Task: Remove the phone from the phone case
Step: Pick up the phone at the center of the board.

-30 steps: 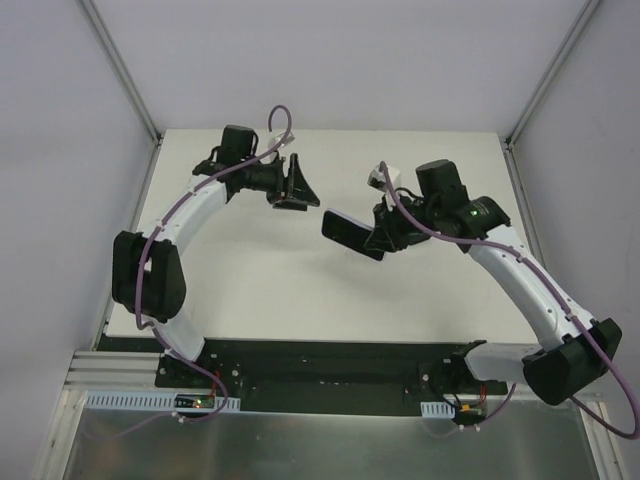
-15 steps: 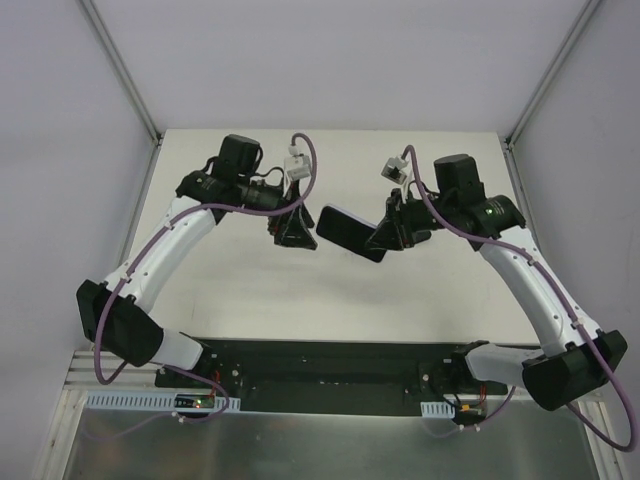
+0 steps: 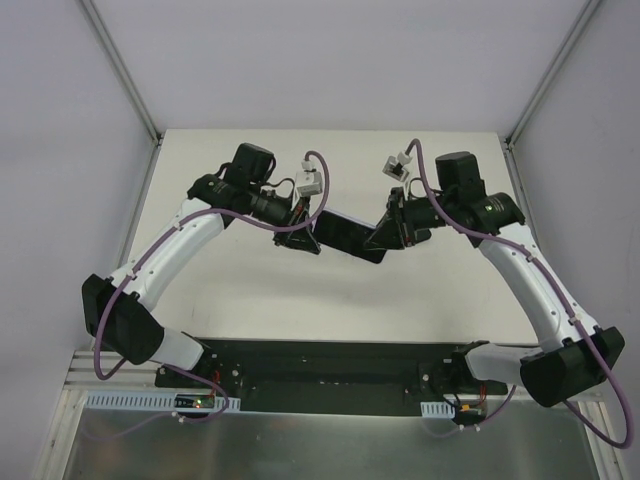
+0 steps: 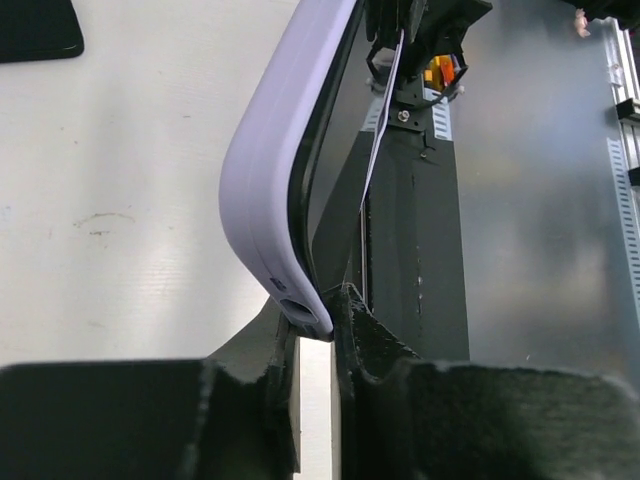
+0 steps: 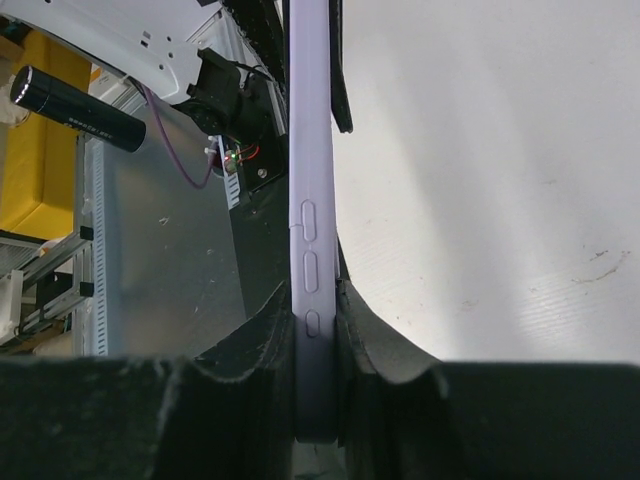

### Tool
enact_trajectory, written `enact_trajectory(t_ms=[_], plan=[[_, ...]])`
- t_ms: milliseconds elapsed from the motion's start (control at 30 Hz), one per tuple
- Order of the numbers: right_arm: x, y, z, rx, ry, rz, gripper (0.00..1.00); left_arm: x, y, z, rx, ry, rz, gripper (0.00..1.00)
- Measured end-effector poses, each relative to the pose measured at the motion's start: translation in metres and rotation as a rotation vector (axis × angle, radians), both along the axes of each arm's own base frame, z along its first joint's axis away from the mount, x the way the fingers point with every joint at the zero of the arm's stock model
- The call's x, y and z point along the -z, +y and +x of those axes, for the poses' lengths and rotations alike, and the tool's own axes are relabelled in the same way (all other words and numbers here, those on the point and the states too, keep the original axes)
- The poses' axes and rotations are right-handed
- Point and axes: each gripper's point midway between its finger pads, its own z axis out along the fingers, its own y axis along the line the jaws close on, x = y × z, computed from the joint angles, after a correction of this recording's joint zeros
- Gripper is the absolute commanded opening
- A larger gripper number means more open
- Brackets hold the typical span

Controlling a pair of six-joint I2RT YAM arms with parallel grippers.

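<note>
- Since half a second ago our left arm [image 3: 185, 232] has swung further right. Its wrist now meets the left end of the phone [image 3: 347, 236], where a gap lay before. Our right arm [image 3: 522, 272] has hardly shifted.
- Our left arm folds out to an elbow low at the left, then runs up and to the right, with its wrist turned rightward toward the phone.
- Our right arm climbs from its base at the lower right and bends near the far right corner, with its wrist pointing left and slightly down.
- We hold the phone in the air above the bench [image 3: 250, 290], between the two wrists, with its dark face up. It sits in the lavender phone case [image 4: 262, 170].
- Our right jaws are clamped on the phone case [image 5: 311, 250], one of the fingers [image 5: 262, 345] on each broad face. The side buttons face the wrist camera.
- Our left jaws are drawn narrow, and a corner of the case is nipped between the fingertips [image 4: 352, 318], which seem to touch it on both sides.
</note>
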Motion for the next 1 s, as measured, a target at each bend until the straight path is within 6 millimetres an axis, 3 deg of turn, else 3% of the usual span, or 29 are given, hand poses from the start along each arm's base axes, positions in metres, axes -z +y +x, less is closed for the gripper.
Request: enact_trajectory(t_ms=[700, 1000], plan=[[0.011, 0.011, 0.004, -0.072, 0.231, 0.164, 0.00, -0.001, 0.007, -0.009, 0.034, -0.089, 0.051, 0.00], [-0.005, 0.012, -0.004, -0.168, 0.330, 0.246, 0.00, -0.006, 0.009, -0.042, 0.092, -0.229, 0.160, 0.00]])
